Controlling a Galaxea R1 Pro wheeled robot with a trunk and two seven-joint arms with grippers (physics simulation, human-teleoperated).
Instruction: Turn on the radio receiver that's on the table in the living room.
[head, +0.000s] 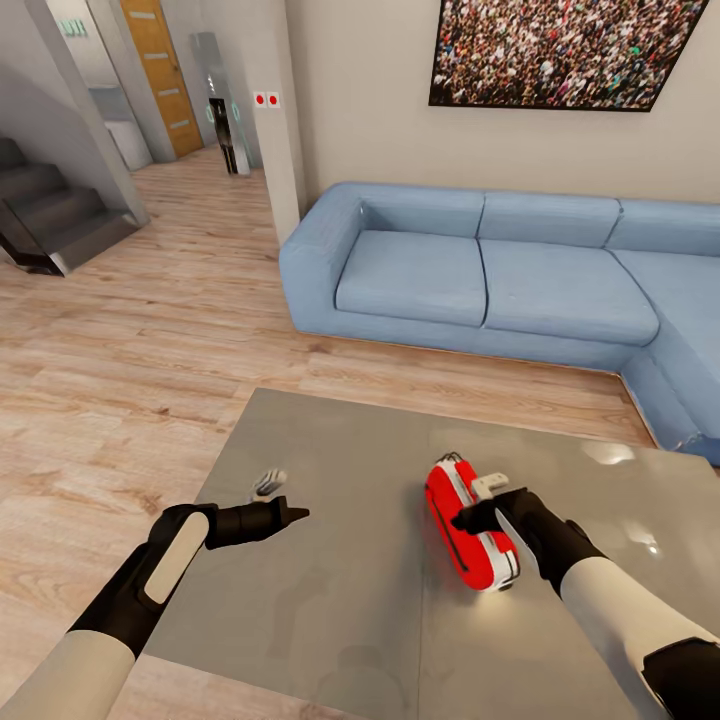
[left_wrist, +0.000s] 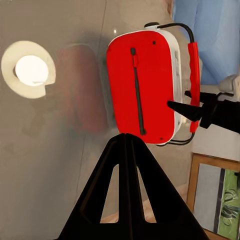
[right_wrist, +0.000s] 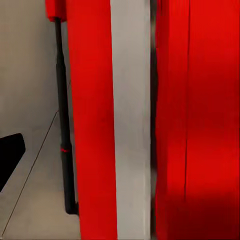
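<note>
Leftmost, the left gripper (head: 285, 513) hovers over the table (head: 330, 560), fingers pressed together into one point, aimed toward the radio receiver (head: 468, 528) and well apart from it. Its wrist view shows the closed fingers (left_wrist: 127, 165) just short of the radio's red face, dark slot running lengthwise, wire handle on the far side. Radio stands on edge on the grey top, right of that gripper. Right gripper (head: 478, 510) sits at the radio's upper edge, fingers touching the casing; spread or together, cannot tell. Blue sofa (head: 500, 280) beyond the table.
</note>
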